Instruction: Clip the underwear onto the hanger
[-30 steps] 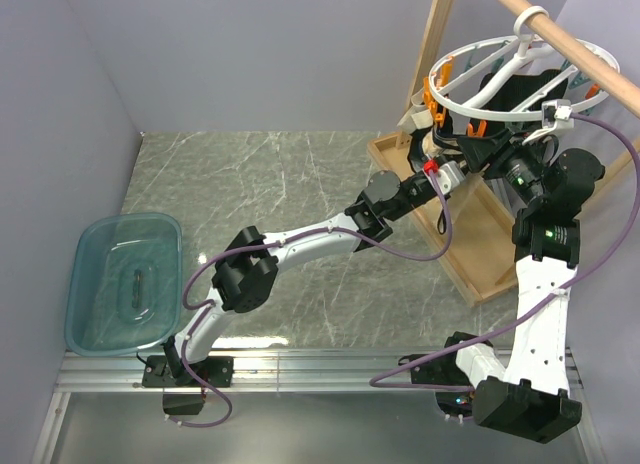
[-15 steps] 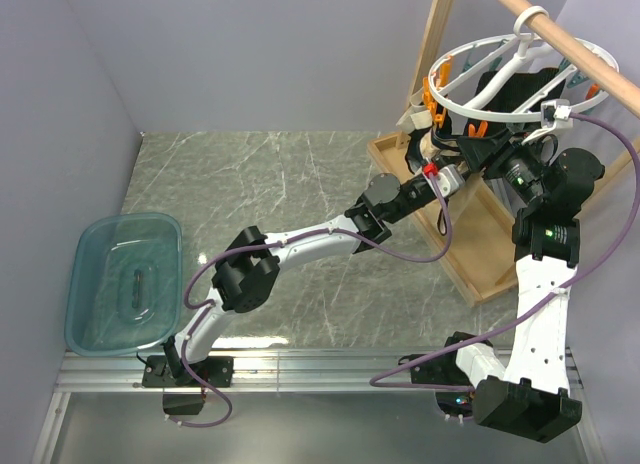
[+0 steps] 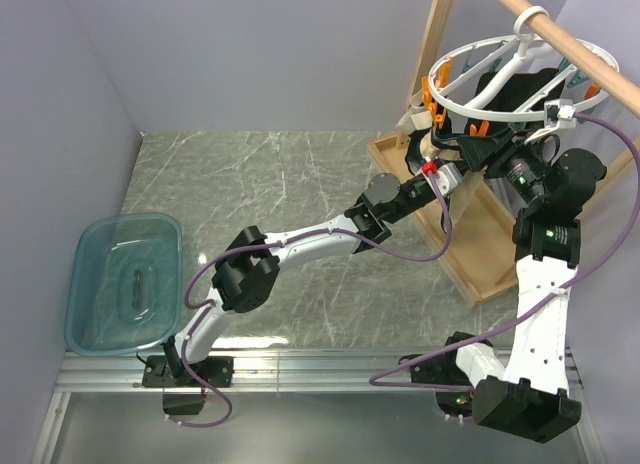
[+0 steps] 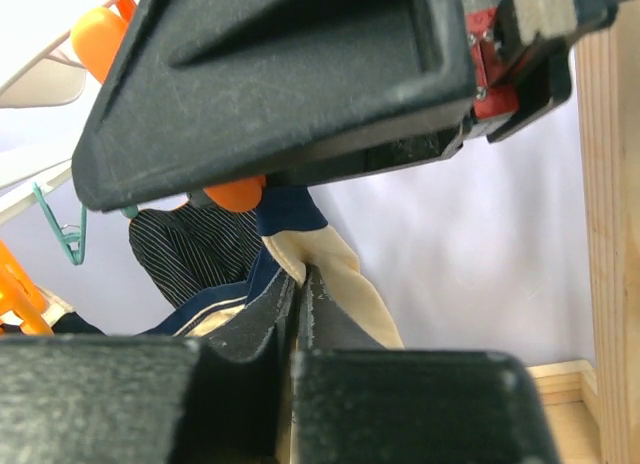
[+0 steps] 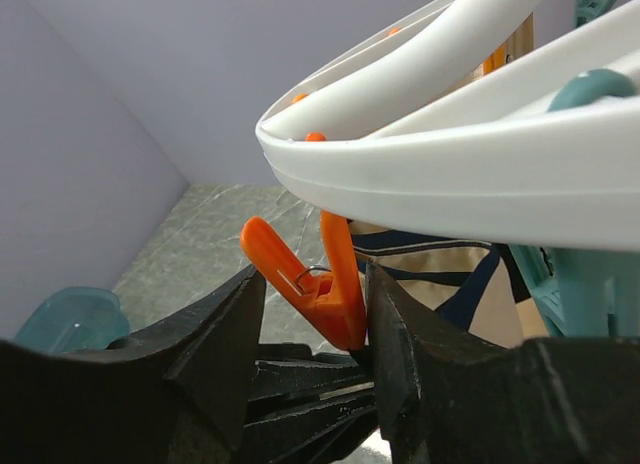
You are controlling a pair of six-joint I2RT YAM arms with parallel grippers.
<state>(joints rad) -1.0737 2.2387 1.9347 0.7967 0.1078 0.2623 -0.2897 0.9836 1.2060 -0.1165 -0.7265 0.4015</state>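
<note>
Lavender wall behind – left fingers [image 4: 300, 314] pinch underwear [image 4: 340, 274]; right fingers [image 5: 312, 324] straddle orange clip [image 5: 325, 274]

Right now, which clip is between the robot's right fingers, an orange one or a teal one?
An orange clip. It sits between the right gripper's two black fingers, under the white hanger. The teal clips hang off to the side, outside the fingers.
</note>
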